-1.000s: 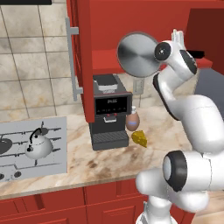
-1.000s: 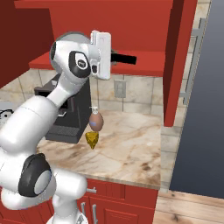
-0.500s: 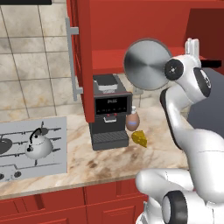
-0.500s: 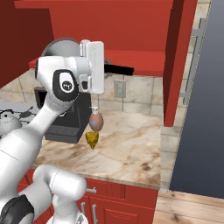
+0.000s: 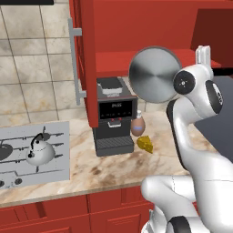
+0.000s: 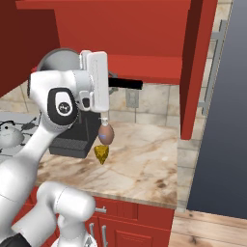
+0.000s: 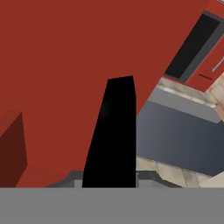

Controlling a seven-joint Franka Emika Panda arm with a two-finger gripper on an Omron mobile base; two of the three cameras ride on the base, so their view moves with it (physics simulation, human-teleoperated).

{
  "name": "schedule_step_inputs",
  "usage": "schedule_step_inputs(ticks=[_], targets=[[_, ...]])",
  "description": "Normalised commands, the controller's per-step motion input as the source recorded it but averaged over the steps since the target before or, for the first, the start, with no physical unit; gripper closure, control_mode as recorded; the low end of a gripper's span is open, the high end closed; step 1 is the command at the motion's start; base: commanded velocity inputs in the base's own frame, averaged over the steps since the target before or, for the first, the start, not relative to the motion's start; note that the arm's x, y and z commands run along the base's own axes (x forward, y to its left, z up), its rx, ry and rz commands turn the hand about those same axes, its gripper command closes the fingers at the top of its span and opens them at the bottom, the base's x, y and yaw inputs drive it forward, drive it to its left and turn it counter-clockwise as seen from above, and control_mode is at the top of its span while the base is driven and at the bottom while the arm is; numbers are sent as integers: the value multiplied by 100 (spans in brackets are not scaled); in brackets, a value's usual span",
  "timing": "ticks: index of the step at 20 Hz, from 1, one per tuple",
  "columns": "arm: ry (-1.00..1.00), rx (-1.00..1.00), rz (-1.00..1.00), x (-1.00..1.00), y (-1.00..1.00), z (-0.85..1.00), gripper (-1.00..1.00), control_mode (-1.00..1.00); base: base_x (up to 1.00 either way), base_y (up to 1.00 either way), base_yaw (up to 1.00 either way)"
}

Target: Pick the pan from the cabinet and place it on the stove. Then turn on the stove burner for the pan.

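The jaws grasp the pan (image 5: 154, 74) by its black handle (image 6: 124, 83), holding it tilted on edge in the air before the open cabinet (image 5: 136, 27), above the coffee machine (image 5: 113, 118) on the surface (image 5: 91, 164).

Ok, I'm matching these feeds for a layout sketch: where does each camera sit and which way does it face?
Left base view: behind the arm's left, facing the counter; arm at right, pan held up, stove at left.
Right base view: behind its right; arm at left. Both share the coffee machine.
Hand view: on the hand, looking along the pan's handle toward the cabinet.
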Motion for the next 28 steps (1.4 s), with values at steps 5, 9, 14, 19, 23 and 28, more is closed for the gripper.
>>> schedule_step_inputs(ticks=[5, 9, 14, 19, 23, 28], targets=[[0, 0, 0, 0, 0, 0, 100, -100, 0, 0, 0], [0, 0, 0, -3, 0, 0, 100, -100, 0, 0, 0], [0, 0, 0, -7, 0, 0, 100, -100, 0, 0, 0], [0, 0, -2, -22, 0, 0, 100, -100, 0, 0, 0], [0, 0, -5, -34, 0, 0, 100, -100, 0, 0, 0], [0, 0, -5, -44, 0, -6, 100, -100, 0, 0, 0]])
